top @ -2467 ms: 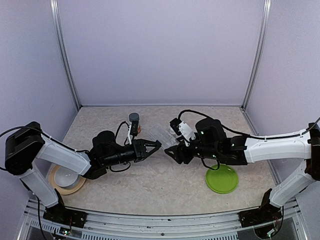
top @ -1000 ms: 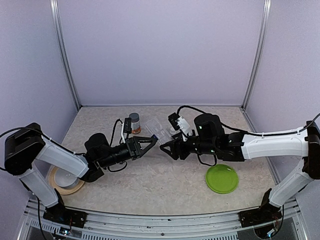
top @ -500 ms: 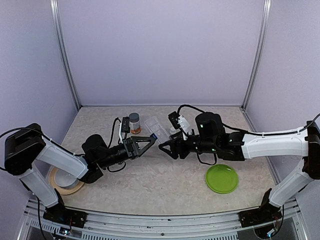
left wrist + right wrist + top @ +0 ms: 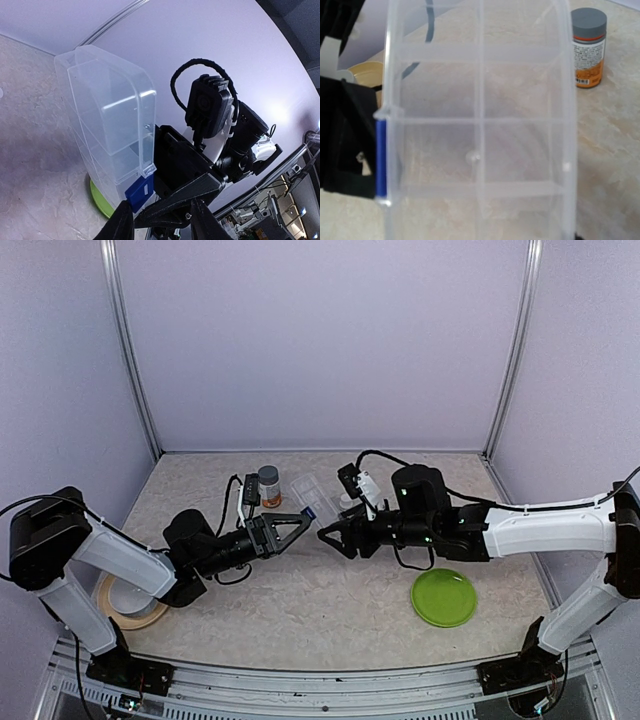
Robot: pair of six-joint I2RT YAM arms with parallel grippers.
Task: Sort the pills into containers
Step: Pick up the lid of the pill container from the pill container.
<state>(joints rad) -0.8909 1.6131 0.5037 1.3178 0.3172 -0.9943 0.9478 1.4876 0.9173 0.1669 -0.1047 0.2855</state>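
Note:
A clear compartment box with a blue latch is held tilted above the table, and my right gripper is shut on its near end. In the right wrist view the box fills the frame and hides the fingers. My left gripper points at the latch end, jaws slightly apart. In the left wrist view the blue latch sits just beside one fingertip, with nothing pinched. The bottle with a gray cap and orange label stands upright behind the left gripper. No pills are in view.
A flat green plate lies under the right forearm. At the front left, a white bowl on a tan plate sits beside the left arm. Walls and metal posts close off the back and both sides.
The left arm has risen a little and its jaws have parted slightly. The right gripper has raised the box a little toward the left gripper.

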